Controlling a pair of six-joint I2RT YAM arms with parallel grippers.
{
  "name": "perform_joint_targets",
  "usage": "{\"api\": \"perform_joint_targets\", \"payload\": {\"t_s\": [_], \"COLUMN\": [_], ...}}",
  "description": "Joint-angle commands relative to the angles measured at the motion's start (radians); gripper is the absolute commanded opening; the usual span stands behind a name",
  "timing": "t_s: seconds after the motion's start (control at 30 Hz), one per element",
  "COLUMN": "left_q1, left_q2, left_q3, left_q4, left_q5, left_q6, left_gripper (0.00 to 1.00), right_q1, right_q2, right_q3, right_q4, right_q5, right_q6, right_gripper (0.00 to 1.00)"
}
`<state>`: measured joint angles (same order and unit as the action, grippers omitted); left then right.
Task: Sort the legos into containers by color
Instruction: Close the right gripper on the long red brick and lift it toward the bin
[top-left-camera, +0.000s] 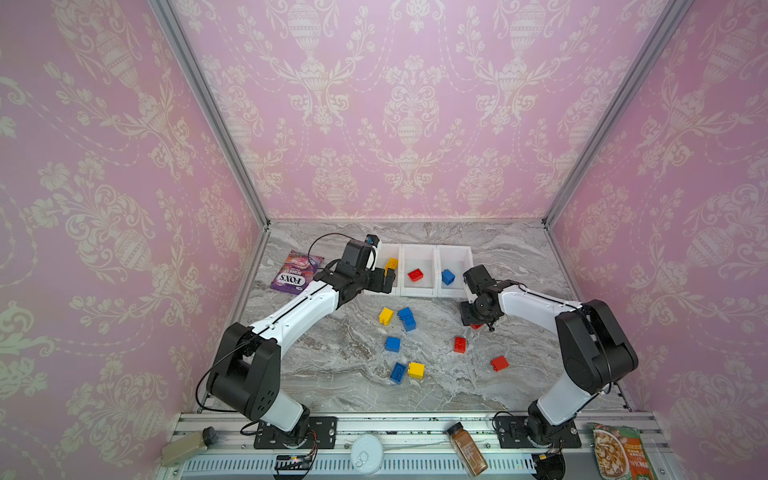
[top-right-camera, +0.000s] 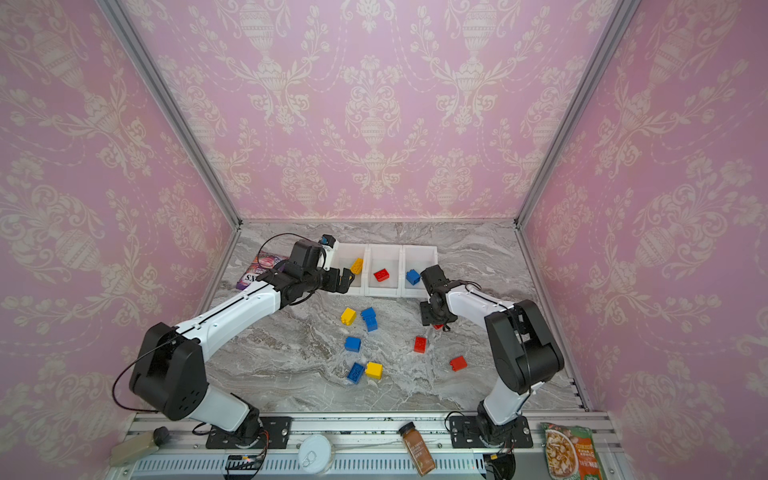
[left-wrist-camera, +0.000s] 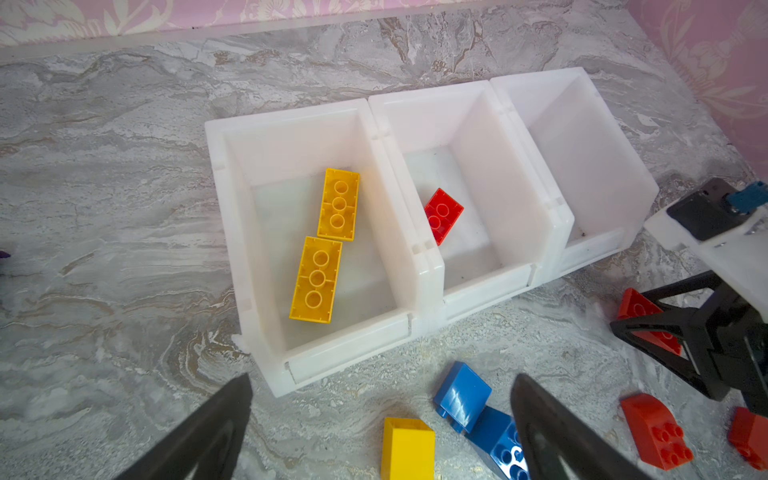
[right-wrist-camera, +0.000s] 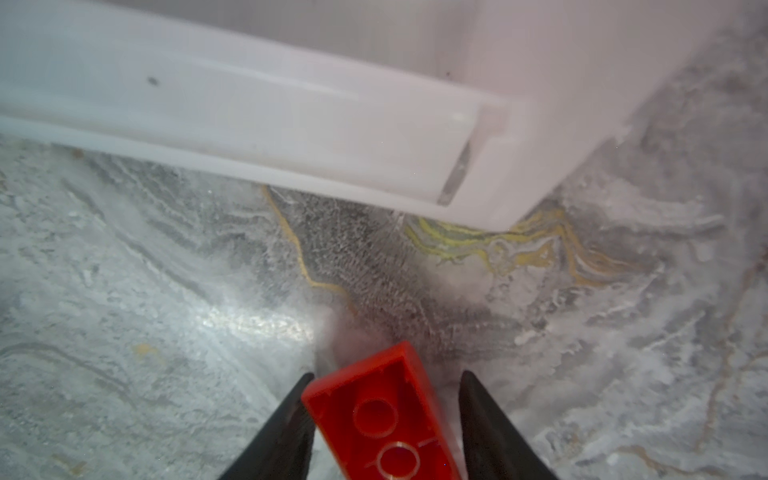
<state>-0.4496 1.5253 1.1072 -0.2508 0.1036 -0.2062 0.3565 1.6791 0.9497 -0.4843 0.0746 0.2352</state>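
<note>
Three joined white containers (top-left-camera: 417, 291) stand at the back. In both top views the left one holds yellow legos (top-left-camera: 390, 264), the middle a red one (top-left-camera: 415, 274), the right a blue one (top-left-camera: 447, 276). Loose on the table lie yellow (top-left-camera: 385, 316), blue (top-left-camera: 407, 318) and red (top-left-camera: 459, 344) legos. My left gripper (top-left-camera: 388, 278) hovers open and empty at the left container's front (left-wrist-camera: 345, 353). My right gripper (right-wrist-camera: 387, 374) is low on the table before the right container. Its jaws straddle a red lego (right-wrist-camera: 374, 415); one finger touches it, the other stands a little apart.
A purple candy bag (top-left-camera: 296, 272) lies left of the containers. On the front rail are a spice bottle (top-left-camera: 467, 449), a white lid (top-left-camera: 365, 453) and a snack packet (top-left-camera: 619, 453). Pink walls close in three sides.
</note>
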Motion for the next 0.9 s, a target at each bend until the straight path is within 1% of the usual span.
{"api": "perform_joint_targets", "payload": {"t_s": [0.0, 0.17, 0.27, 0.37, 0.63, 0.87], "left_q1": [-0.007, -0.006, -0.006, -0.006, -0.006, -0.006], "left_q2": [-0.035, -0.042, -0.045, -0.048, -0.062, -0.078], "left_q3": [-0.014, -0.015, -0.015, -0.016, -0.032, -0.048], "left_q4": [-0.001, -0.002, -0.002, -0.005, -0.001, 0.002], "left_q5": [0.018, 0.015, 0.015, 0.014, 0.011, 0.008], "left_q6": [-0.023, -0.024, -0.023, -0.023, -0.027, -0.03], "left_gripper": [0.99, 0.99, 0.99, 0.99, 0.99, 0.99], "right_q1": [0.009, 0.015, 0.018, 0.023, 0.075, 0.137], "right_q2": [0.015, 0.019, 0.011, 0.002, -0.062, -0.105], "right_q3": [0.01, 0.016, 0.013, 0.017, 0.056, 0.18], "right_q4": [-0.036, -0.045, -0.044, -0.049, -0.098, -0.148], "right_q5": [0.034, 0.046, 0.049, 0.051, 0.04, 0.031], "right_q6": [-0.001, 0.004, 0.01, 0.013, 0.042, 0.07], "right_gripper": [0.51, 0.37, 0.34, 0.29, 0.25, 0.23]}}
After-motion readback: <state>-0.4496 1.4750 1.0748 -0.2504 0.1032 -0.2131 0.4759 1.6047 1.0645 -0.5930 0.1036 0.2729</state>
